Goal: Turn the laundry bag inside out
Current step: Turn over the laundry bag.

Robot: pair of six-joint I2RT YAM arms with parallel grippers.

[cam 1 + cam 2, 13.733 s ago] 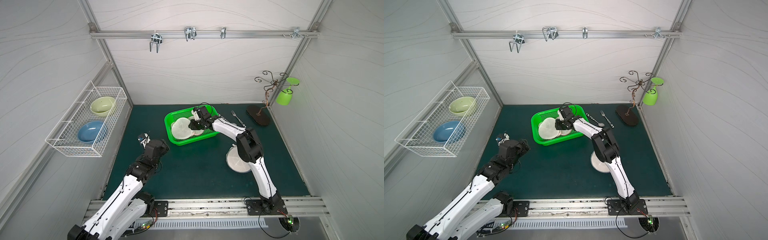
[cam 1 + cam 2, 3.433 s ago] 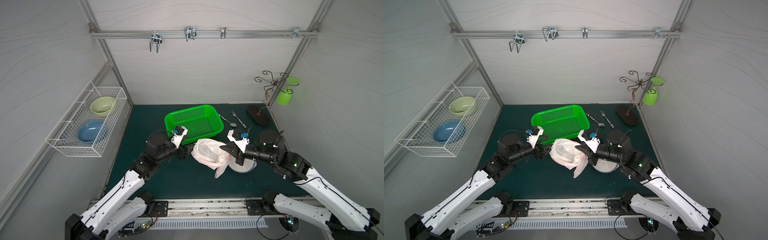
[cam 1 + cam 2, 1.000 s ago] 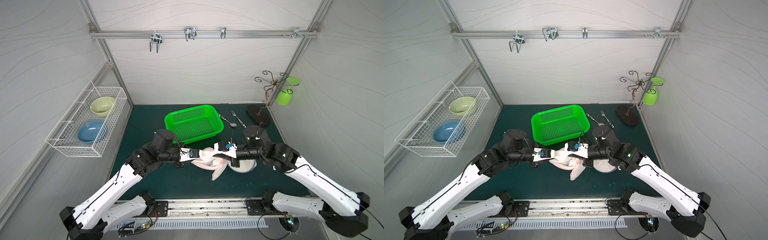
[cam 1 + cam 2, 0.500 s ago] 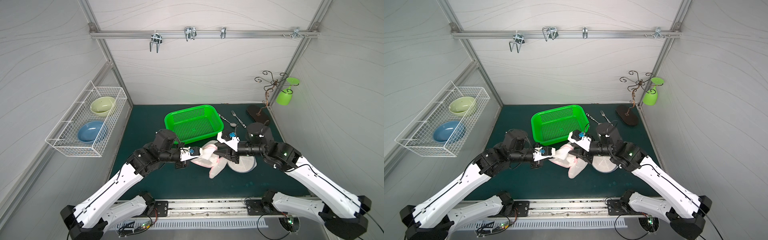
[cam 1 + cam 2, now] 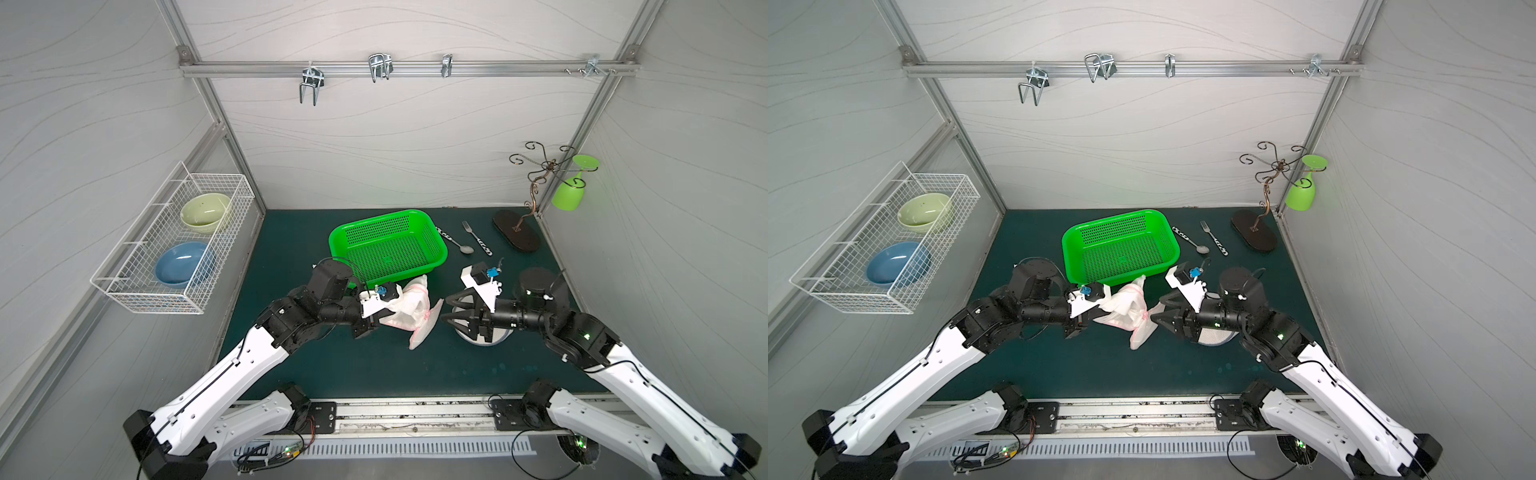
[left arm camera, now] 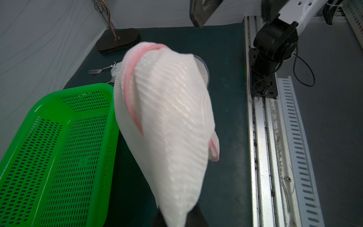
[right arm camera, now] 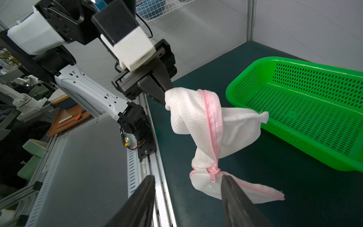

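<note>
The left gripper (image 7: 164,96) is clenched on an upper fold of the laundry bag (image 7: 196,118), its black fingers (image 7: 157,86) pinched together on the white mesh. The right gripper (image 7: 186,198) is released and grasps nothing. Its two fingers (image 7: 235,202) are spread wide, just right of the bag's lowest corner; whether one of them touches that corner cannot be told.

The bag hangs twisted from the left gripper, and its pink zipper (image 7: 213,121) runs down the middle. A loose flap points down toward the mat (image 5: 374,365).

In both top views the bag is between the two grippers, just on the near side of the green basket (image 5: 376,217). A round white mesh disc (image 5: 487,340) lies on the mat under the right gripper. Right of the basket, toward the far side, lie a spoon (image 5: 455,242) and a fork (image 5: 477,239).
</note>
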